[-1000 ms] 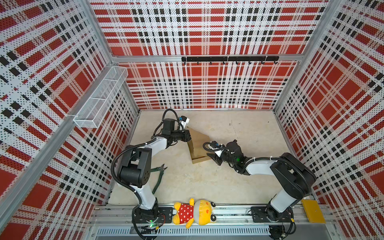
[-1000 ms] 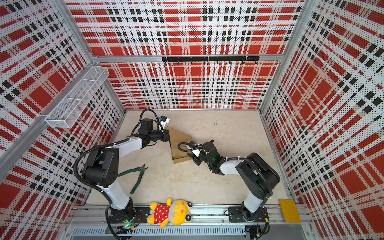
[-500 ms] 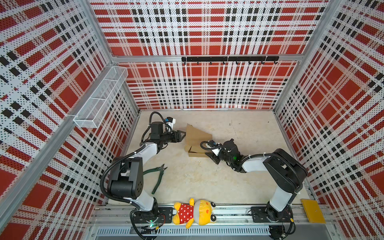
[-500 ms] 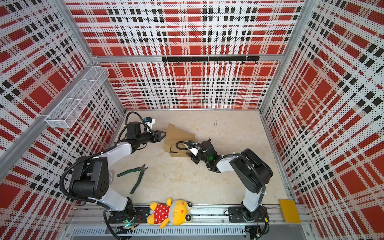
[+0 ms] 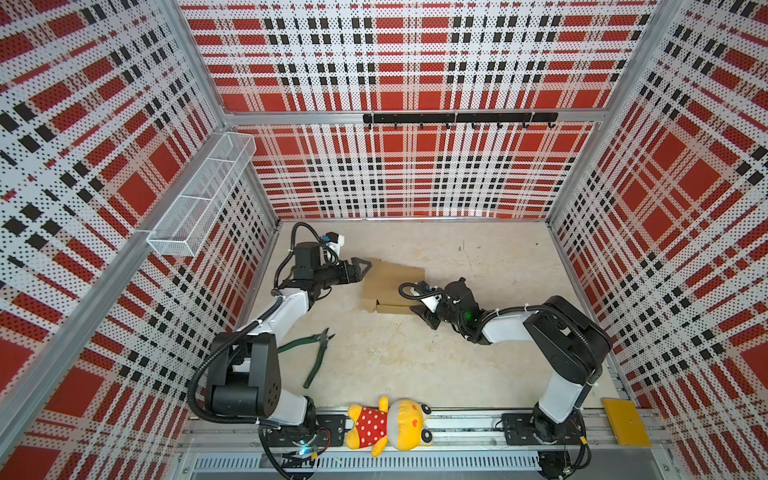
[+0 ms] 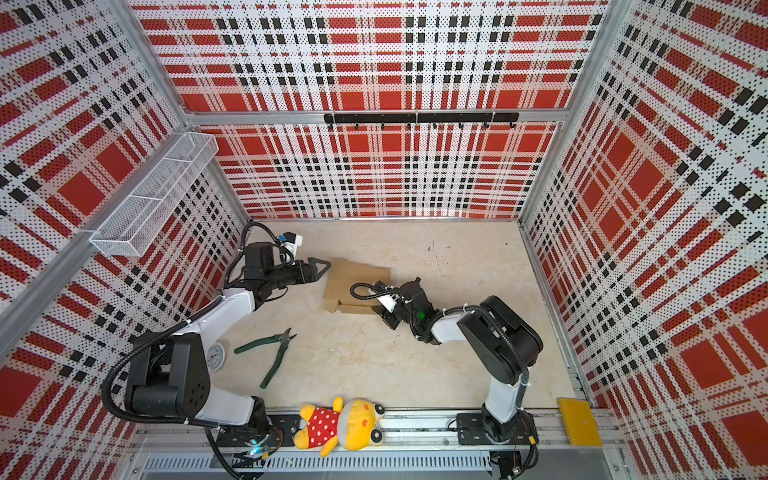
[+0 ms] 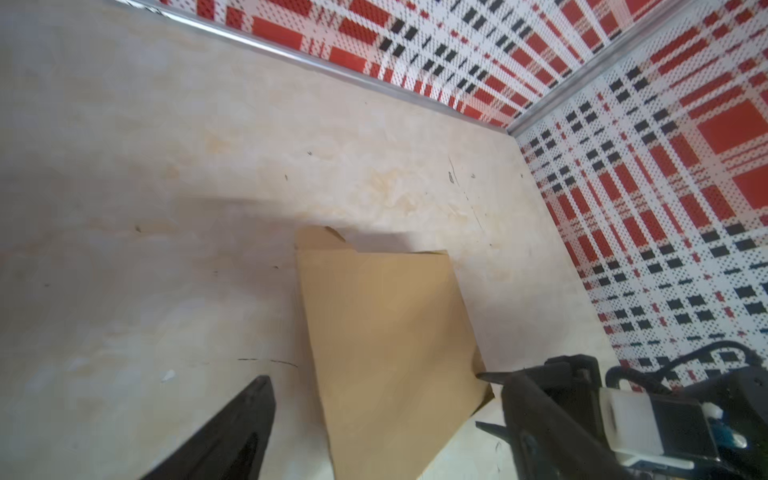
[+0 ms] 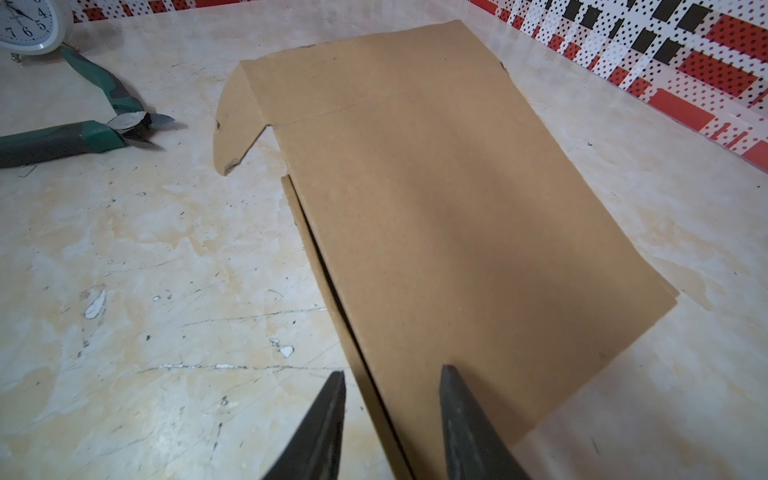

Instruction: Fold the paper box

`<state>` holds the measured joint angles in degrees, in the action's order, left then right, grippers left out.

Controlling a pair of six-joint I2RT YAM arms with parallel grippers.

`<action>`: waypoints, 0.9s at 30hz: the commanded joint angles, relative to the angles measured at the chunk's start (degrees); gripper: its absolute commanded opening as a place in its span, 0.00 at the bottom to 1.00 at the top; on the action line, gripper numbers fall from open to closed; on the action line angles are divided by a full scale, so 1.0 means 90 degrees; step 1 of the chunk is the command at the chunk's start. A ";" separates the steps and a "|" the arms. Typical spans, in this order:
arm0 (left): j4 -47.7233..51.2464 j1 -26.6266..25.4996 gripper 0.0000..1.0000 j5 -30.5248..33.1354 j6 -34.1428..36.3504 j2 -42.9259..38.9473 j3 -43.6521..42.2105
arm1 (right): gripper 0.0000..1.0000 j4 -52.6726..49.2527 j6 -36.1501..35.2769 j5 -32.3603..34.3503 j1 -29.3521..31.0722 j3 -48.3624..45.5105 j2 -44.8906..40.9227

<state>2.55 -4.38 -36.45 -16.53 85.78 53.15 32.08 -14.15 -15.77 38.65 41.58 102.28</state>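
Observation:
The paper box (image 5: pixel 392 282) (image 6: pixel 357 284) is a shallow brown cardboard mailer lying mid-table, its lid down and a side flap (image 8: pixel 232 120) hanging loose. My left gripper (image 5: pixel 365 268) (image 6: pixel 325 267) is open just off the box's left edge and holds nothing. In the left wrist view the box (image 7: pixel 386 332) lies ahead between the spread fingers (image 7: pixel 253 411). My right gripper (image 5: pixel 417 309) (image 8: pixel 392 376) is shut on the box's near right corner. One finger (image 8: pixel 455 399) rests on the lid (image 8: pixel 436 187) and the other runs along the side wall.
Green pliers (image 5: pixel 318 355) (image 8: pixel 79 137) lie front left of the box, and a small clock (image 6: pixel 215 355) stands beside the left arm. A plush toy (image 5: pixel 390 424) and a yellow plate (image 5: pixel 625 422) sit on the front rail. A wire basket (image 5: pixel 203 199) hangs on the left wall.
My left gripper has opened, let go of the box and drawn back to the left. The box's lid has gone from standing raised to lying low. The right gripper kept its hold.

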 commanded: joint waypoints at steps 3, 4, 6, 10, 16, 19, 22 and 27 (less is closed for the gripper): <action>0.0795 -0.0415 0.90 0.0645 0.0387 0.0593 0.0585 | 0.39 -0.0265 0.0051 0.0093 0.0044 -0.0065 -0.0453; 0.0982 -0.0474 0.90 0.0827 0.0487 0.0694 0.0707 | 0.39 -0.0292 0.0107 0.0064 0.0045 -0.0083 -0.0550; 0.1090 -0.0528 0.90 0.1070 0.0560 0.0860 0.0794 | 0.39 -0.0278 0.0181 -0.0002 0.0054 -0.0110 -0.0674; 0.1093 -0.0566 0.90 0.1501 0.0466 0.1114 0.0793 | 0.39 -0.0363 0.0367 0.0004 0.0079 0.0001 -0.0777; 0.1098 -0.0770 0.92 0.1755 0.0737 0.1331 0.0744 | 0.38 -0.0239 0.0882 0.0043 0.0097 0.0389 -0.0669; 0.1321 -0.0806 0.92 0.1958 0.0779 0.1474 0.0852 | 0.40 -0.0213 0.1299 0.0015 0.0137 0.0715 -0.0427; 0.1320 -0.0765 0.92 0.2007 0.0718 0.1559 0.0820 | 0.41 -0.0229 0.1452 -0.0015 0.0236 0.1032 -0.0197; 0.1303 -0.0794 0.91 0.2039 0.0682 0.1603 0.0755 | 0.41 -0.0493 0.1734 -0.0063 0.0348 0.1615 0.0231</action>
<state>13.45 -11.33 -19.59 -10.41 99.79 59.44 27.38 -1.17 -15.64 41.15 53.63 102.28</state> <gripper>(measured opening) 0.915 0.408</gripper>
